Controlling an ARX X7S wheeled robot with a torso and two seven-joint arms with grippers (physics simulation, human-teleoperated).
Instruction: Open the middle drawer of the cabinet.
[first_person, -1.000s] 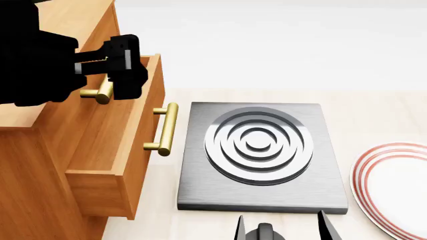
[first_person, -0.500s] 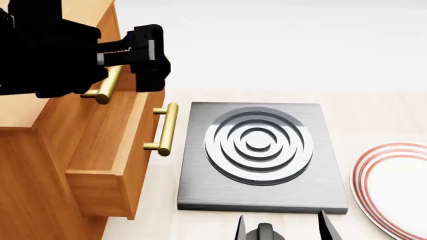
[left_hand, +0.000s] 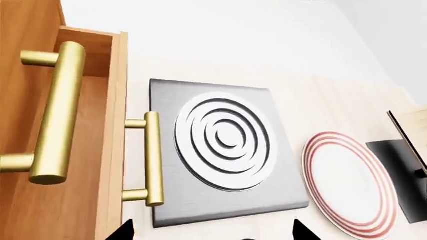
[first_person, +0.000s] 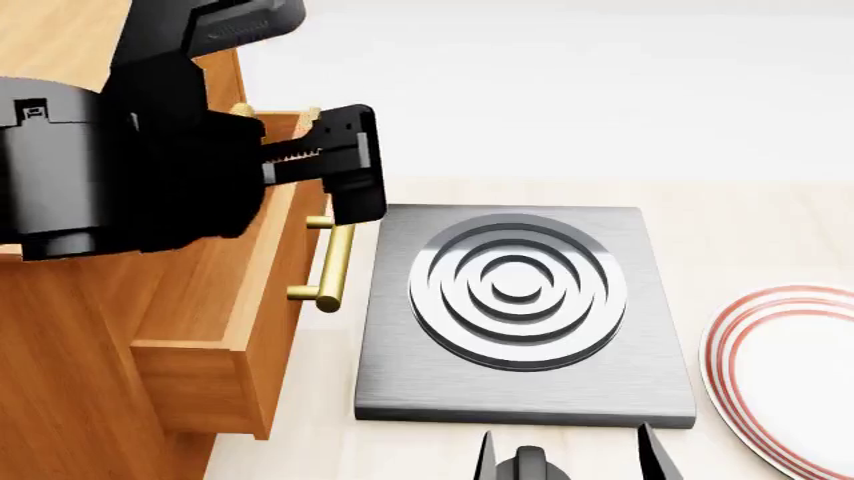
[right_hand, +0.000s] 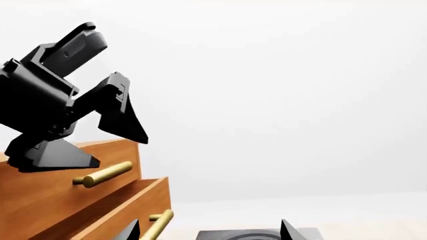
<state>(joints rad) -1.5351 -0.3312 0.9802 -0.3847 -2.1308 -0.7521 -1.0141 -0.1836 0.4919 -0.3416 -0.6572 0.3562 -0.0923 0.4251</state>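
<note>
The cabinet (first_person: 80, 330) stands at the left. Its middle drawer (first_person: 254, 300) is pulled out, and its brass bar handle (first_person: 327, 262) sits just left of the hotplate. My left gripper (first_person: 358, 170) is open and empty, raised above the drawer's front and clear of both handles. In the left wrist view the top drawer's handle (left_hand: 57, 112) and the middle drawer's handle (left_hand: 152, 157) both show, with the left gripper (left_hand: 212, 235) wide apart at the frame's edge. My right gripper (first_person: 567, 455) is open and empty at the near edge. The right wrist view shows the drawer (right_hand: 127, 210) and the left gripper (right_hand: 113, 115).
A grey hotplate (first_person: 514, 300) with ringed coils lies just right of the cabinet. A white plate with red rings (first_person: 787, 370) sits at the right. The pale counter (first_person: 747, 230) runs behind both.
My left arm has swung right and toward the camera, lifting away from the top handle. The drawer stays pulled out by the same amount. The right gripper has not moved.
</note>
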